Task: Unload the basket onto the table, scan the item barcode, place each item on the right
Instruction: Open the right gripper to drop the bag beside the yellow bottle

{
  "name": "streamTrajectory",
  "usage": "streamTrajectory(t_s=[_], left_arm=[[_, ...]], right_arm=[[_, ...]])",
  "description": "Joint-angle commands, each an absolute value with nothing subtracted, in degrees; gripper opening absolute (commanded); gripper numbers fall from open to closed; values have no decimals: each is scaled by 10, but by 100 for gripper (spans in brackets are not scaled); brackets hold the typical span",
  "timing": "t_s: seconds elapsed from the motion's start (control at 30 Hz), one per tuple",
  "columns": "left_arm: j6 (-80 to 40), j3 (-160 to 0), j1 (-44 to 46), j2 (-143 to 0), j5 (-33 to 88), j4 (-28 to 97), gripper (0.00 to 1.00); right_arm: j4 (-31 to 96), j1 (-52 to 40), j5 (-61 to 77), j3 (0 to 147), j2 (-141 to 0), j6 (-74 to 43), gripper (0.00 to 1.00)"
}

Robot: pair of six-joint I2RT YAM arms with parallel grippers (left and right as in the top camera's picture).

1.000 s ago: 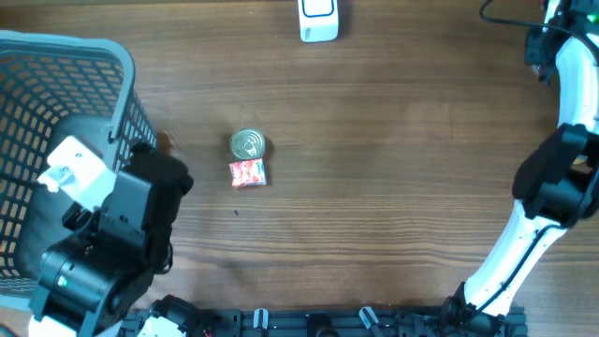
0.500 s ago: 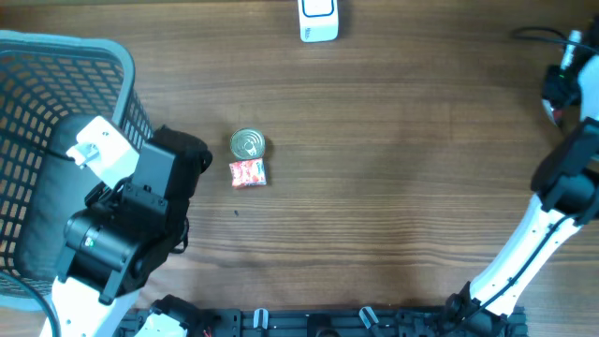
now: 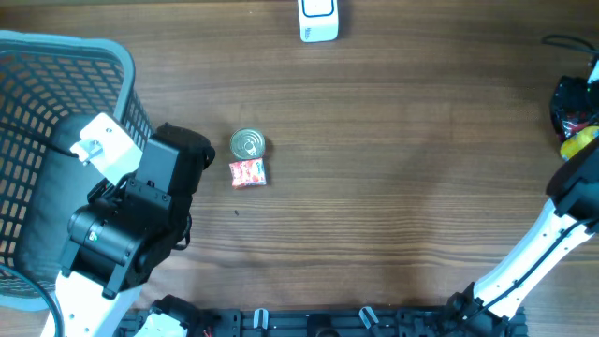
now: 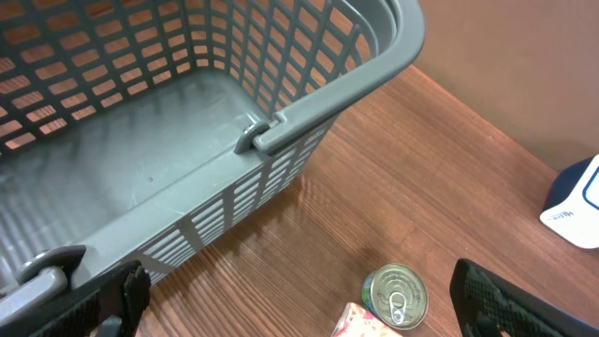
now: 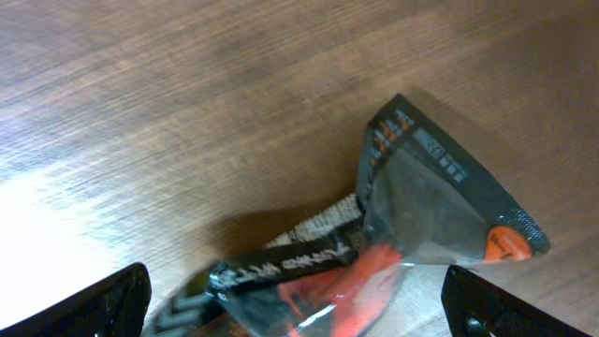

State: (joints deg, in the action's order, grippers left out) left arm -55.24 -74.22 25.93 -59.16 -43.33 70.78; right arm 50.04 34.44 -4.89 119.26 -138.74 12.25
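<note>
beneath my right tool, spread wide with only its two fingertips showing in the bottom corners, a dark pouch with orange print lies crumpled on the worktop, pinched by neither finger. its lower end is cut off, and its white lettering is too blurred for me to tell a barcode. from above, that arm sits half out of view at the right edge. my left tool is likewise spread and empty, tips cropped, just beside the grey basket. ahead stands a can, and just beside it a red packet, mostly cut off in my wrist view. farthest off, a white device sits at the worktop's far edge, partly cropped.
</note>
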Motion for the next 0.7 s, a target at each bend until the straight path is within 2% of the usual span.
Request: streamTrajectory(t_s=[0.0, 0.27, 0.33, 0.57, 0.67], left_arm=[[-558, -741, 262, -593, -431, 706, 100], [-557, -741, 262, -593, -435, 714, 100], [-557, -741, 262, -593, -447, 713, 100], [-525, -741, 262, -593, -443, 714, 100], [-466, -741, 261, -603, -398, 700, 100]], right_arm=[[495, 317, -32, 1210, -1329, 150, 100], [483, 261, -142, 1215, -1183, 126, 100], [493, 248, -93, 1215, -1154, 121, 100], [569, 174, 340, 1214, -1095, 118, 100], [572, 147, 381, 1214, -1100, 118, 100]])
